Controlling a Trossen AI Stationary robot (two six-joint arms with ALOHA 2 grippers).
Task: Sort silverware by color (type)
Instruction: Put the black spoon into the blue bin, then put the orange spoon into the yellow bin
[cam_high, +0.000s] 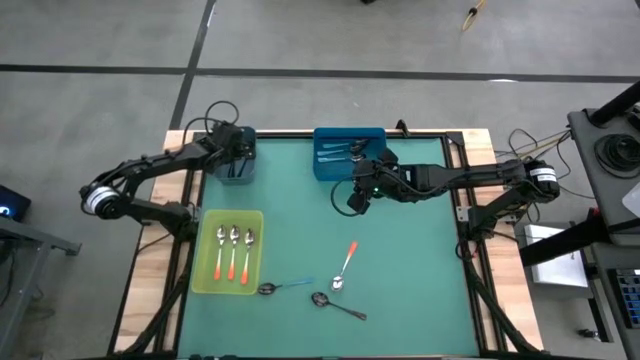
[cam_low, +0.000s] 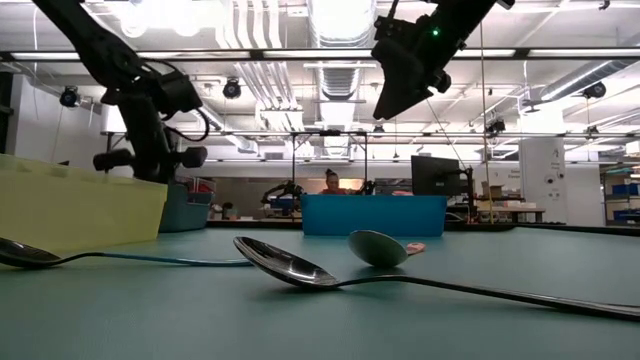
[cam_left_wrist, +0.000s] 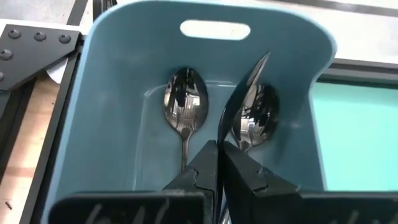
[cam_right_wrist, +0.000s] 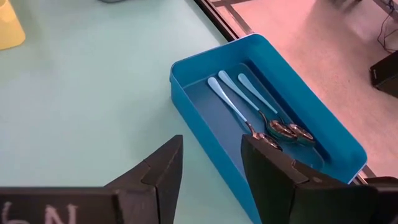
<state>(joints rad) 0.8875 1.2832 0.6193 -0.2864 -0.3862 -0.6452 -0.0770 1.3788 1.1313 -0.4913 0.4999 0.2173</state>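
My left gripper (cam_left_wrist: 219, 152) is shut and points down into a grey-blue bin (cam_left_wrist: 118, 93) at the table's far left. Two dark metal spoons (cam_left_wrist: 185, 106) lie on the bin's floor. My right gripper (cam_right_wrist: 214, 171) hangs open and empty above the mat, just near of a blue bin (cam_right_wrist: 208, 134) holding three light-blue-handled spoons (cam_right_wrist: 245, 102). A yellow-green tray (cam_high: 205, 280) holds three orange-handled spoons (cam_high: 233, 252). Loose on the mat lie a blue-handled spoon (cam_high: 284, 287), an orange-handled spoon (cam_high: 345, 266) and a dark spoon (cam_high: 338, 305). My left gripper comes into the bin slanting down from above. A dark curved sliver (cam_left_wrist: 239, 99) rises from its shut fingertips in front of the right-hand spoon's bowl (cam_left_wrist: 258, 121). I cannot tell whether the fingers hold or touch it.
The two bins stand along the far edge and the tray (cam_low: 70, 215) at the near left. In the low view the loose spoons (cam_low: 290, 268) lie close to the near edge. Bare mat (cam_high: 410, 250) stretches across the middle and right. A person shows far off in the room.
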